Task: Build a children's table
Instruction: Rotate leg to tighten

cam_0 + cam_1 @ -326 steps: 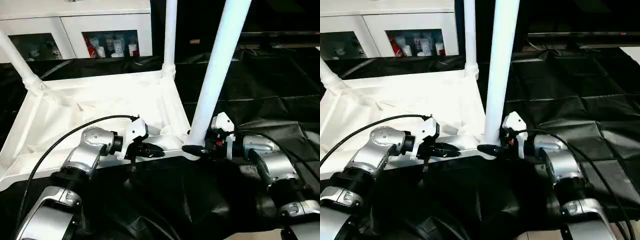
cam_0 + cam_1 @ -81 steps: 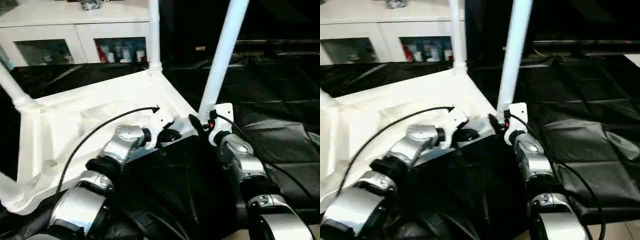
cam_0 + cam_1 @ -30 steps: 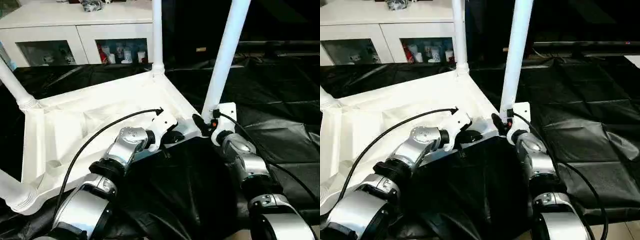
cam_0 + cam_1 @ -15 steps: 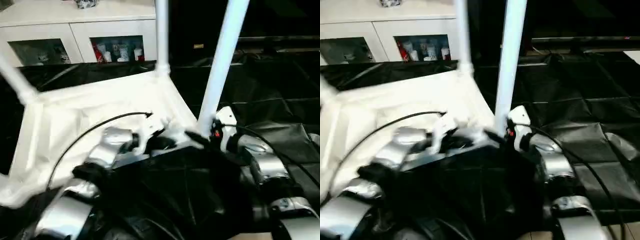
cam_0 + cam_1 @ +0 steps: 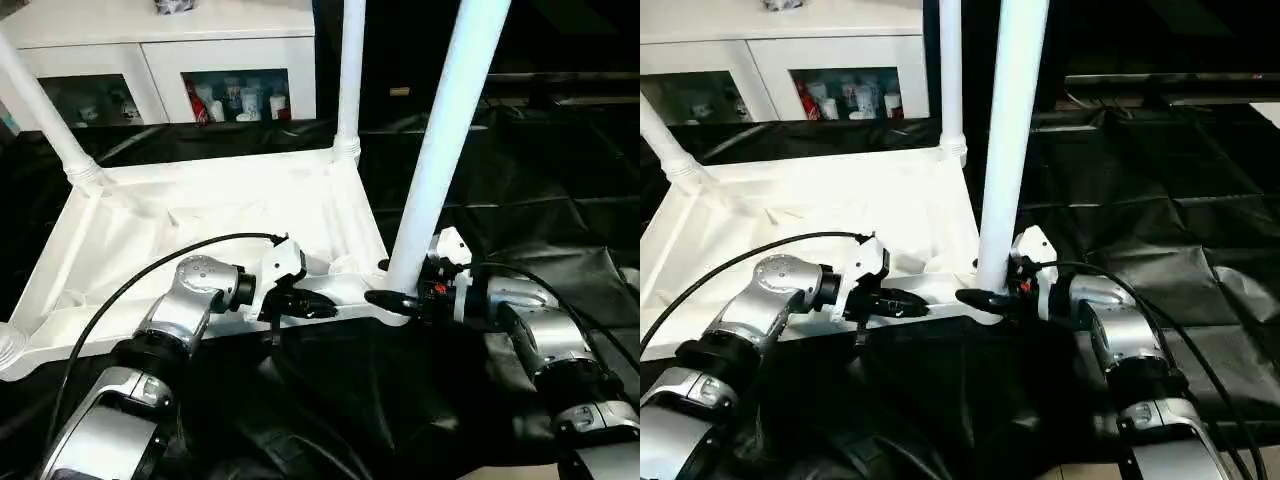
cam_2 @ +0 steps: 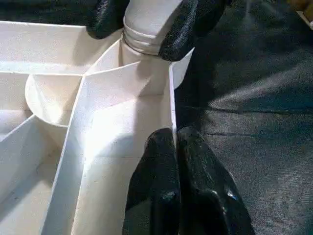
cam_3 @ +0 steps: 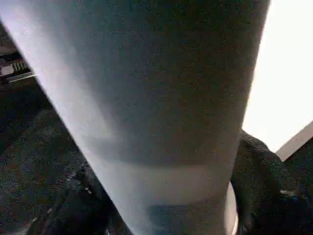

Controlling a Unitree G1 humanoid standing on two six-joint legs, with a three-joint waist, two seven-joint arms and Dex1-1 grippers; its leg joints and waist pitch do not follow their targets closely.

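Observation:
The children's table (image 5: 200,215) lies upside down on black cloth, white, with its legs pointing up. My left gripper (image 5: 315,307) is shut on the tabletop's near rim (image 6: 171,105), its fingers (image 6: 161,181) pinching the thin wall. My right gripper (image 5: 395,298) is shut on the base of the near right leg (image 5: 445,150), with a black finger (image 7: 264,191) on each side of it. That gripper's fingers (image 6: 186,24) also hug the leg's collar in the left wrist view. The far right leg (image 5: 350,70) and the far left leg (image 5: 45,110) stand in their corners.
A white cabinet with glass doors (image 5: 170,60) stands behind the table, with small items inside. Crumpled black cloth (image 5: 560,170) covers the ground to the right and in front. A black cable (image 5: 130,280) loops from my left wrist over the tabletop.
The view has shifted. The table's near right corner, held by both grippers, has come back toward me from where it was a second ago. Both grips look the same.

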